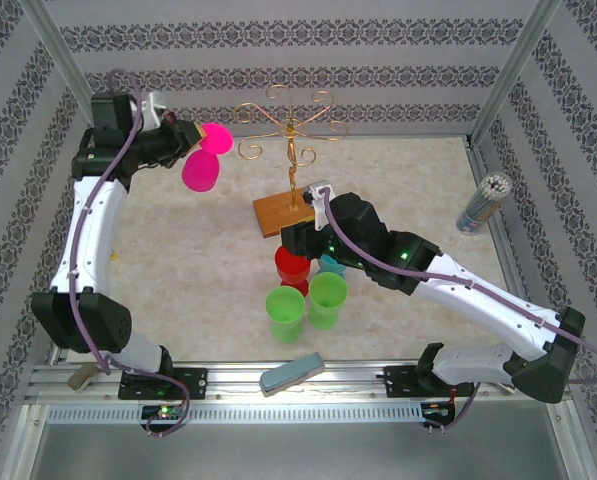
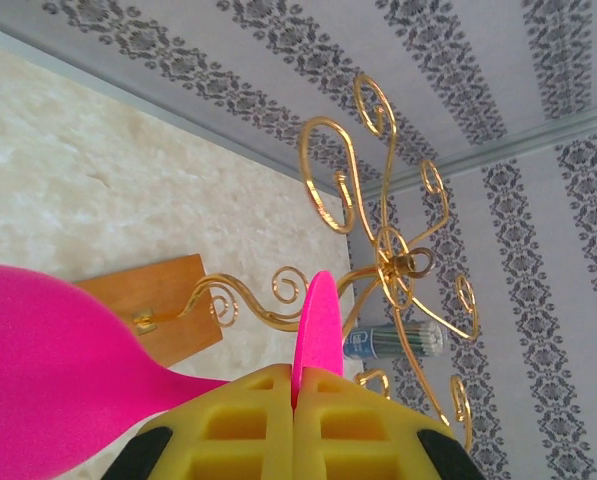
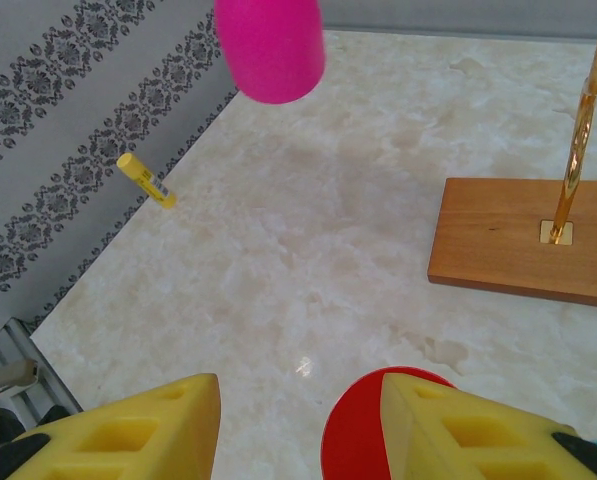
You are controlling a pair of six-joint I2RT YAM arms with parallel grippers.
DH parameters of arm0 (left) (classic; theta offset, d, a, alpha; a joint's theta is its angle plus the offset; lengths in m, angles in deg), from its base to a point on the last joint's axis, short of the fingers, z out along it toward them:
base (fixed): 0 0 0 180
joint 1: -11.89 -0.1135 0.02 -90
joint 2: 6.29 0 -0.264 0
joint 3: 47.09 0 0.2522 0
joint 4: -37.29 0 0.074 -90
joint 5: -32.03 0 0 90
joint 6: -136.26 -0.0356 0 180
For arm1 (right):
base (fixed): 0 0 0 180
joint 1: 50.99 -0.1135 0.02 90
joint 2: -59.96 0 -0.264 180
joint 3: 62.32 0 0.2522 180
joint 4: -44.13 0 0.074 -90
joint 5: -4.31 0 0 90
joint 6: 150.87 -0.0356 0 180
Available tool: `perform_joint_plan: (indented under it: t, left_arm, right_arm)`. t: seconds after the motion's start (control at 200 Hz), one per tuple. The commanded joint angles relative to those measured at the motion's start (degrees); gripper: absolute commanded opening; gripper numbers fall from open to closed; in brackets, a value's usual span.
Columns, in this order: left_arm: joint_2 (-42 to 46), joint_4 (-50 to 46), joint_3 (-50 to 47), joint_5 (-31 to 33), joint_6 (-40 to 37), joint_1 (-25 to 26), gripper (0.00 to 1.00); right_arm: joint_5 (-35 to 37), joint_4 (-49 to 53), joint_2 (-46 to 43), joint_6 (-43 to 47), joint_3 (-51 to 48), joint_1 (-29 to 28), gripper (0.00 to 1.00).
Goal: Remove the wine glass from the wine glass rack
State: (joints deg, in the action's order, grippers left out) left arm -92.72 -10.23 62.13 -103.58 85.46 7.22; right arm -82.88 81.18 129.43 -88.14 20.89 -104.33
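**Wine glass held clear of the rack, removal close to complete**

The left gripper (image 2: pixel 295 388) is at the lower centre of its wrist view. Its yellow pads (image 2: pixel 240 425) are pressed together on the foot end of the pink wine glass (image 2: pixel 48 370). The foot shows edge-on as a thin pink blade rising between the pads, and the bowl fills the lower left of the frame.

In the top view the same gripper (image 1: pixel 186 135) holds the glass (image 1: pixel 203 160) in the air at upper left, tilted with the bowl lowest. The wine glass rack (image 1: pixel 290 125) stands at upper centre, apart from the glass. None of its gold scroll arms (image 2: pixel 393 260) is seen touching the glass.

The right gripper (image 3: pixel 298 385) has its fingers partly open with nothing between them. It hangs well above a red cup (image 3: pixel 363 430), near the rack's wooden base (image 3: pixel 523 235). The pink bowl (image 3: pixel 270 45) appears at the top of that frame.

By judgement, the lift-off step is effectively done and what remains is retreat. The next move calls for carrying the glass further toward the left of the frame, away from the curls. If the glass is to be set down, it needs bare table (image 1: pixel 188 260), avoiding the green cups (image 1: pixel 285 312) at lower centre.
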Motion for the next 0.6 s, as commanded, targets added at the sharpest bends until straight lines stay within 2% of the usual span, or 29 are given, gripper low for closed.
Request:
perform_joint_plan:
  t: [0.0, 0.165, 0.31, 0.595]
  left_arm:
    - [3.8, 2.9, -3.7, -2.6, -1.7, -2.5, 0.00]
    - [7.2, -0.3, -8.7, -4.0, -5.4, -5.3, 0.00]
    - [9.1, -6.5, -11.3, -3.0, -11.7, -6.5, 0.00]
    - [15.3, -15.3, -16.9, 3.2, -22.0, -6.9, 0.00]
  right_arm:
    - [-1.0, -1.2, -1.2, -0.9, -0.2, 0.3, 0.47]
    - [-1.8, -1.2, -1.3, -0.9, 0.2, 0.2, 0.46]
    - [-2.5, -0.9, -1.4, -1.0, 0.1, 0.2, 0.46]
    - [-2.4, -1.2, -2.8, -1.3, -1.6, 0.1, 0.46]
